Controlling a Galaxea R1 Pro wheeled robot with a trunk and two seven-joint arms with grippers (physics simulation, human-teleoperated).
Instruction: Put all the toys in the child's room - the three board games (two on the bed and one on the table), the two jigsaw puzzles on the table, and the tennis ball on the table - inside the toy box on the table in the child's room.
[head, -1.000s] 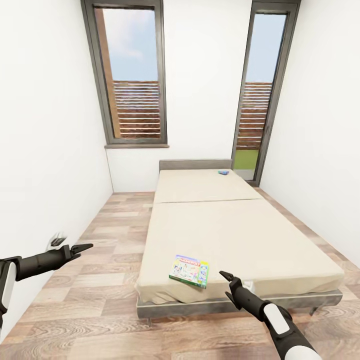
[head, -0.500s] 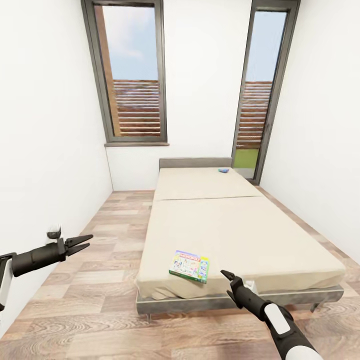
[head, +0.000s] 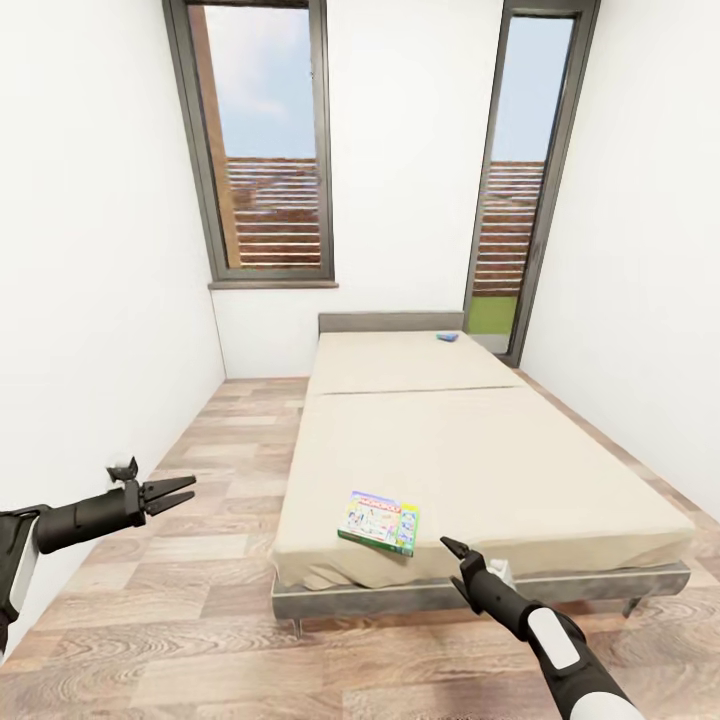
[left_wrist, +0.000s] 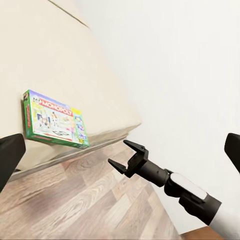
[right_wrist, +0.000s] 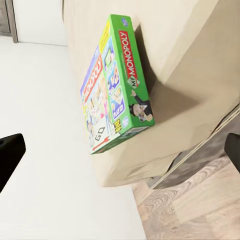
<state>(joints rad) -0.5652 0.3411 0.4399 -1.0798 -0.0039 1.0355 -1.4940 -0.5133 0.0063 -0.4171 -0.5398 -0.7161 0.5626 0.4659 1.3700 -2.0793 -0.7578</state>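
Observation:
A green Monopoly board game (head: 378, 522) lies flat on the cream bed (head: 470, 450), close to its foot edge. A second board game, small and blue (head: 447, 338), rests far back by the grey headboard (head: 390, 324). My right gripper (head: 451, 562) hovers open just off the bed's foot, a short way right of the green box (right_wrist: 117, 85); its spread jaws appear in the left wrist view (left_wrist: 125, 155). My left gripper (head: 176, 490) is open over the floor, left of the bed. The table, toy box, jigsaw puzzles and tennis ball are out of view.
White walls close in on both sides, the left one (head: 90, 300) near my left arm. A window (head: 265, 150) and a glazed door (head: 515, 190) stand behind the bed. Wood plank floor (head: 210, 470) runs along the bed's left side.
The whole view has shifted a little, so the bed and green box sit slightly higher in the picture. My left gripper has turned and reached a bit to the right. Nothing was grasped.

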